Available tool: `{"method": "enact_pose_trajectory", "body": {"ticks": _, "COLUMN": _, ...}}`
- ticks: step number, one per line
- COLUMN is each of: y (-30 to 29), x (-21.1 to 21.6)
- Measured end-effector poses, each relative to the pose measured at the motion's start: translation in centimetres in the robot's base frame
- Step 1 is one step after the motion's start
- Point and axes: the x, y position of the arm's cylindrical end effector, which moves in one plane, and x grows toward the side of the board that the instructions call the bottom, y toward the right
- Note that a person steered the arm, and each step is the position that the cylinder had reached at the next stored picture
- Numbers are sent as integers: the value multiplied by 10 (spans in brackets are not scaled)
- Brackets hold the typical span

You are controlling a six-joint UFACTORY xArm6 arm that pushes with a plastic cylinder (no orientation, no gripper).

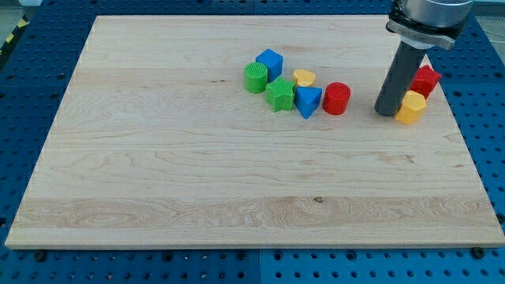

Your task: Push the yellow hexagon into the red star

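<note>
Tip (387, 113) down on counter (197, 197), touching yellow hexagon (411, 107) from view's left. Hexagon just below red star (426, 80), nearly touching. No gripper fitted (nothing to open or close). Light, rigid, probably slides easily; push lower-left face, toward star.

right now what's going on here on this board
A single arm with a dark rod is pushing blocks on a wooden board. My tip sits just to the view's left of the yellow hexagon, about touching it. The red star lies right behind the hexagon, toward the view's top right, and the two look in contact. A cluster of green, blue, yellow and red blocks sits apart near the middle.
</note>
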Motion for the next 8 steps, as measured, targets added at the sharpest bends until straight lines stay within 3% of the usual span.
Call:
{"method": "enact_pose_trajectory", "body": {"ticks": 2, "y": 1, "x": 26}}
{"method": "enact_pose_trajectory", "body": {"ticks": 4, "y": 44, "x": 21}}
{"method": "enact_pose_trajectory", "body": {"ticks": 8, "y": 33, "x": 6}}
